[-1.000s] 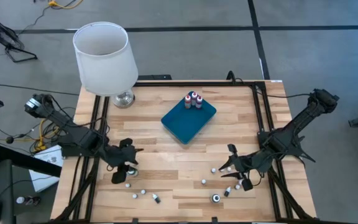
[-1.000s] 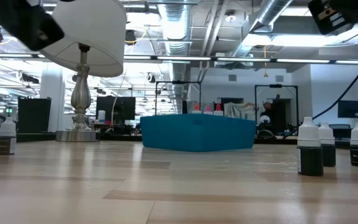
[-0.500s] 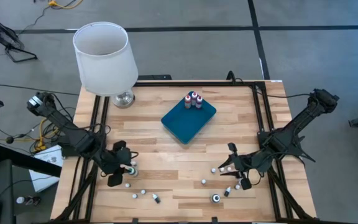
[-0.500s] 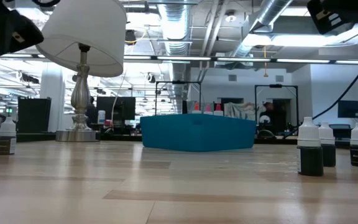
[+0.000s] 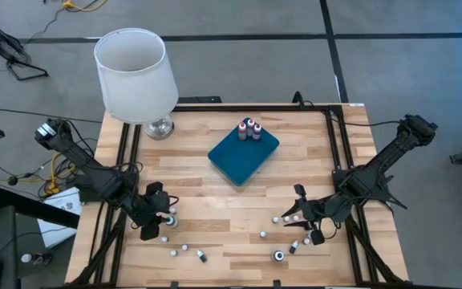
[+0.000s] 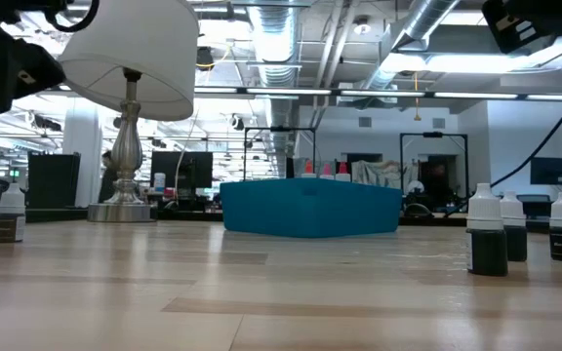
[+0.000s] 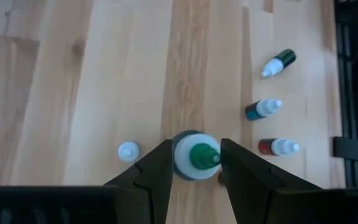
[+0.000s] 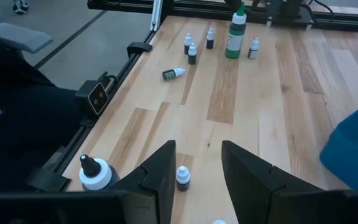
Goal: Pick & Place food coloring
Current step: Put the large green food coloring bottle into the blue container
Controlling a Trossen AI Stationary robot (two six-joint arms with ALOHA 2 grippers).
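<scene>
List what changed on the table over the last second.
The left gripper drew back toward the table's left front edge and now straddles an upright green bottle with a green cap; no grip is evident. The right gripper, the teal rounded tray and the white-shaded lamp stayed put.

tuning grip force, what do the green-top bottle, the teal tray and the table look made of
Green-top bottle: probably plastic, smooth green body with a green cap. Teal tray: seems matte plastic or silicone, with rounded corners and no glare. Table: light wood planks with visible grain and seams, satin finish.
</scene>
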